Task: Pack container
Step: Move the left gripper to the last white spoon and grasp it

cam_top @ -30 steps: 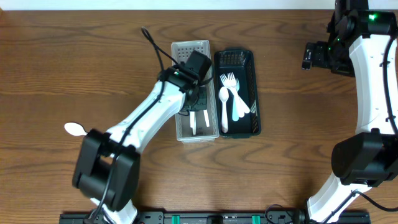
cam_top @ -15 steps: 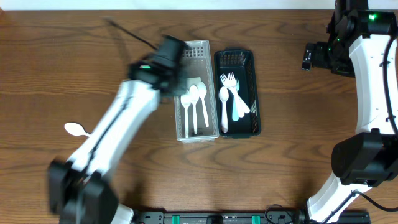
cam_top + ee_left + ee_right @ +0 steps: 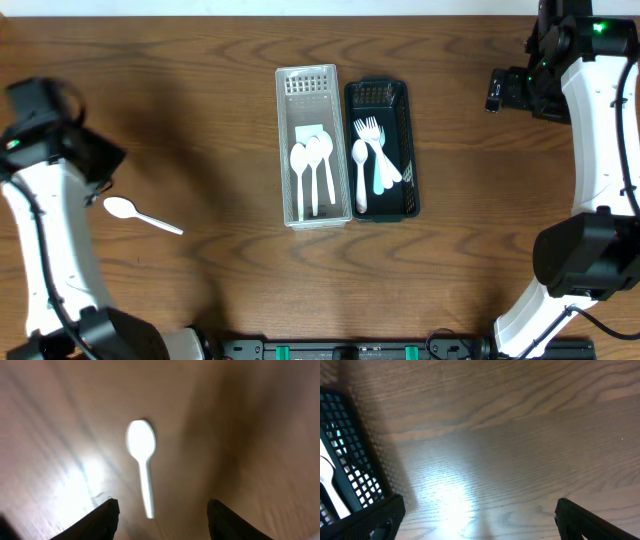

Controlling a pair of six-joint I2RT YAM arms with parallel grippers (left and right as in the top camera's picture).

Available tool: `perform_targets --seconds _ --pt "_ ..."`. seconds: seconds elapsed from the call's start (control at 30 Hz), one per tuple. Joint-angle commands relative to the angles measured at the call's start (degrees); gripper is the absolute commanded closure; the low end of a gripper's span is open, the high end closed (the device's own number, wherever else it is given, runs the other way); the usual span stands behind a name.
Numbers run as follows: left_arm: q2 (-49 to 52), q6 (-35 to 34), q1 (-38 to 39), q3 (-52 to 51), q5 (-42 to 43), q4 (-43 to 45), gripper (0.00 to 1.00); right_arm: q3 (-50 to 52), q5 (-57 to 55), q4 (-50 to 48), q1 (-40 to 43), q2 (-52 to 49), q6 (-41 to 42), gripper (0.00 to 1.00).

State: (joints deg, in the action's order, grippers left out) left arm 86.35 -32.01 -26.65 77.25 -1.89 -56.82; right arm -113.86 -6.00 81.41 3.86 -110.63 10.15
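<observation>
Overhead, near left wrist: same spoon (image 3: 141, 215)

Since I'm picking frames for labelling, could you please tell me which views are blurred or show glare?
Left wrist view: motion-blurred throughout, the spoon soft-edged, glare on the table to its left. Right wrist view: sharp wood grain, broad glare at lower centre beside the black basket. Overhead view: sharp, except slight blur on the left arm.

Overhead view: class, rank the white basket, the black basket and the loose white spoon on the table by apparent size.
1. white basket, slightly longer than its neighbour
2. black basket, close behind
3. loose white spoon, by far the smallest
</observation>
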Motion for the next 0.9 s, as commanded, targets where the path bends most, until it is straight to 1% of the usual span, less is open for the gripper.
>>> perform_targets --seconds 0.0,0.1,0.4,0.57,0.87 --pt "2.56 -1.05 -3.69 -4.48 2.78 1.55 0.41 0.22 -0.2 -0.07 0.74 -0.39 -0.61 0.01" --pt "4.92 -1.07 -4.81 -8.98 2.8 5.09 0.41 0.22 -0.17 -0.22 0.74 -0.39 -0.61 0.01" --pt "12.28 -1.07 -4.17 -18.58 3.08 13.29 0.41 0.22 -0.2 -0.15 0.74 -0.39 -0.61 0.01" --pt "16.02 1.81 -4.17 -20.02 6.32 18.01 0.41 0.22 -0.17 -0.15 0.74 -0.39 -0.61 0.01" --pt "17.62 1.73 -4.17 -20.02 6.45 21.2 0.41 0.22 -0.17 0.24 0.74 -0.39 -0.61 0.01"
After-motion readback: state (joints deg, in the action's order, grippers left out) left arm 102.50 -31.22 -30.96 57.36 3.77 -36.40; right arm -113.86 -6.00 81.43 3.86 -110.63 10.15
